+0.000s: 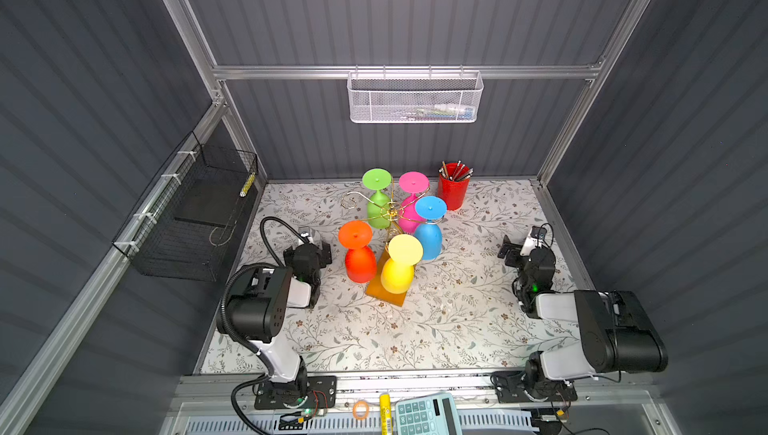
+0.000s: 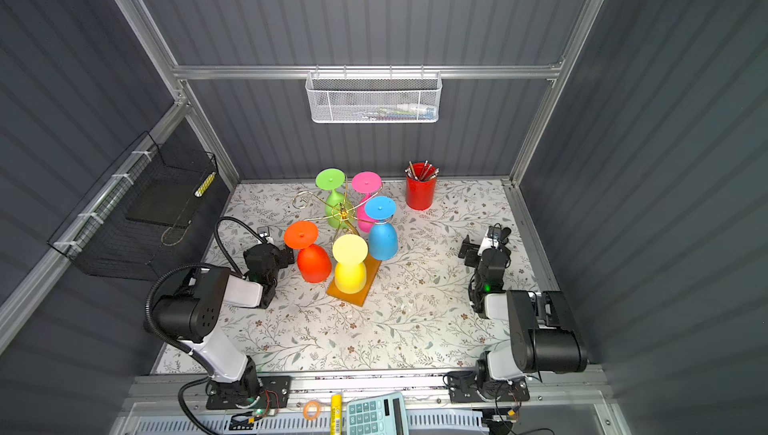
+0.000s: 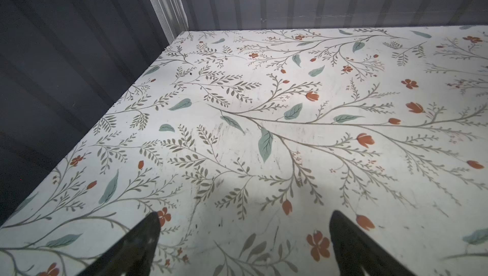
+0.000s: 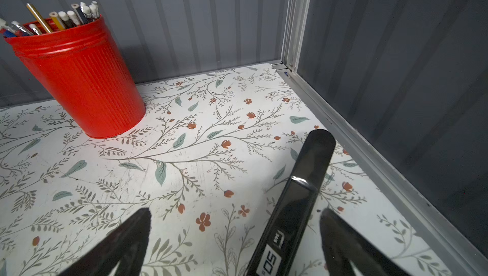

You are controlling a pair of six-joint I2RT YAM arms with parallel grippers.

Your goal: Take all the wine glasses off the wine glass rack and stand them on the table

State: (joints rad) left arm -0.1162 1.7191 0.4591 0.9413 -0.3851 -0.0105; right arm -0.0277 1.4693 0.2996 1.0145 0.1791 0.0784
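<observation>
In both top views one wine glass rack stands on the counter, left of centre and toward the far edge, its wooden base slanting from near to far. Five glasses hang bowl-down from its gold wire. A green wine glass and a pink wine glass are on the far side, a blue wine glass on the right, an orange wine glass on the left, and a yellow wine glass nearest, over the base. One red cup of pencils stands at the far edge, just right of the pink and blue glasses. There are two arms: the left arm ends just beside the orange glass, and the right arm sits by the right edge, well apart from the rack. The near half of the counter between them is open room. Two baskets hang on the walls, a white mesh basket on the far wall and a black wire basket on the left wall. One calculator lies beyond the near edge.

In the left wrist view the left pincer is released, its two fingers spread wide over bare floral counter that runs to a corner of two walls.

In the right wrist view the right pincer is released and grasps nothing. The red cup stands well ahead of it, and the right wall's metal rail runs close beside one finger. One glossy black bar crosses the gap; whether it touches the counter I cannot tell
</observation>
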